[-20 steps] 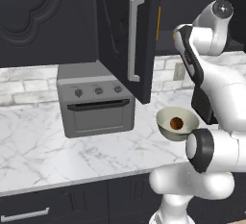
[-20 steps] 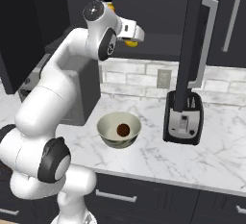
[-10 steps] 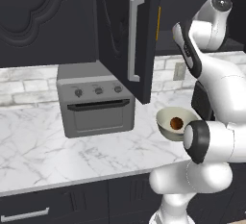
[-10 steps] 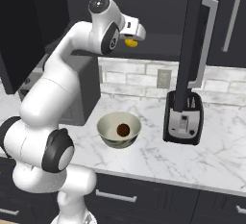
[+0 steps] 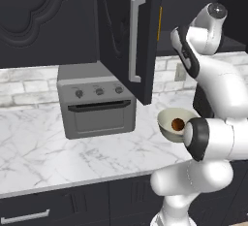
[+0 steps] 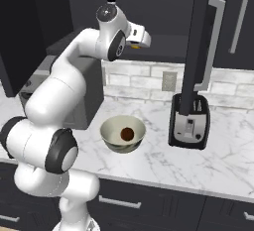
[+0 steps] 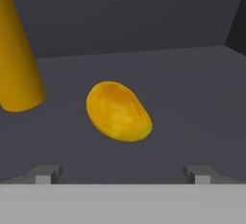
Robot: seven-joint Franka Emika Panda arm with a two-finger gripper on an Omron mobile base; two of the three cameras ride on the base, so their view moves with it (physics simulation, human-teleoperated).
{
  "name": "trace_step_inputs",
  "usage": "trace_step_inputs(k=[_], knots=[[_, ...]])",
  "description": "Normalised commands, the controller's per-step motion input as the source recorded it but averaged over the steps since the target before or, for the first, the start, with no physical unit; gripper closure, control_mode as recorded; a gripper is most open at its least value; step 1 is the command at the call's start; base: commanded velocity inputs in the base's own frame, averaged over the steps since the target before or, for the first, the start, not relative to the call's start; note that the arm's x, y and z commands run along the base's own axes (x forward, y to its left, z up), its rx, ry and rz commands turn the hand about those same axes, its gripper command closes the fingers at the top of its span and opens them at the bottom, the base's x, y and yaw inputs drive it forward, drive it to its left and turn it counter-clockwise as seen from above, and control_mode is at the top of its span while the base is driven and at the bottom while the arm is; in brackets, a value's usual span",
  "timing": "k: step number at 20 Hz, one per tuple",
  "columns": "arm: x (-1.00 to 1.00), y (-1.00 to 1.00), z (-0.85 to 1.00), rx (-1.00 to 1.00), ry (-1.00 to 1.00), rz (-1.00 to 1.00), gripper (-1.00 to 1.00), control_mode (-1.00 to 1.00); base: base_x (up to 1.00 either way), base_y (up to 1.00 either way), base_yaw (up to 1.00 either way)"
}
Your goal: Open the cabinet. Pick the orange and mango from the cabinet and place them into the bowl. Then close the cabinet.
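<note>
- The gripper [image 7: 122, 175] stood wide open inside the cabinet [image 5: 127, 36], its two small light grey finger tips far apart and holding nothing.
- Ahead of the tips, between them, the mango [image 7: 118, 111] lay on the smooth, dark grey cabinet shelf [image 7: 192, 88]: a plump, lopsided oval with mottled yellow-orange skin, clear of both fingers.
- To one side of the mango in the hand view stood a long, plain amber-yellow cylinder [image 7: 17, 59], apart from the fruit; what it was could not be told.
- In the right base view the white hand [image 6: 138, 37] reached into the dark cabinet opening, with a speck of yellow showing at its tip.
- The left base view showed the open cabinet door [image 5: 135, 40] almost edge-on: black, with a raised panel and a long silver bar handle [image 5: 135, 38].
- Below on the white, grey-veined marble counter [image 5: 43, 147], the deep, smooth cream bowl [image 6: 123, 134] held the small, round brownish-orange orange [image 6: 127, 134].
- The right base view showed a glossy black toaster [image 6: 189, 121] just beside the bowl, under the open door; in the left base view the arm hid that spot.
- The left base view instead showed a boxy grey toaster oven [image 5: 96, 105] with three knobs against the pale brick wall [image 5: 24, 89].
</note>
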Motion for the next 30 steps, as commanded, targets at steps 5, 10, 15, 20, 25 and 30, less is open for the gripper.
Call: trace_step_inputs(k=[5,10,15,20,25,30], knots=[[0.52,0.0,-0.1,0.03,0.0,0.01,-1.0,-1.0,0.0,0.0,0.0],[0.51,-0.12,0.0,0.02,0.0,0.0,-1.0,-1.0,0.0,0.0,0.0],[0.42,-0.21,-0.01,0.02,0.0,0.02,-1.0,-1.0,0.0,0.0,0.0],[0.22,-0.07,-0.2,0.0,0.0,0.04,1.0,-1.0,0.0,0.0,0.0],[-0.01,0.0,0.0,0.0,0.0,0.0,1.0,-1.0,0.0,0.0,0.0],[-0.33,0.0,0.03,0.0,-0.02,0.0,1.0,-1.0,0.0,0.0,0.0]])
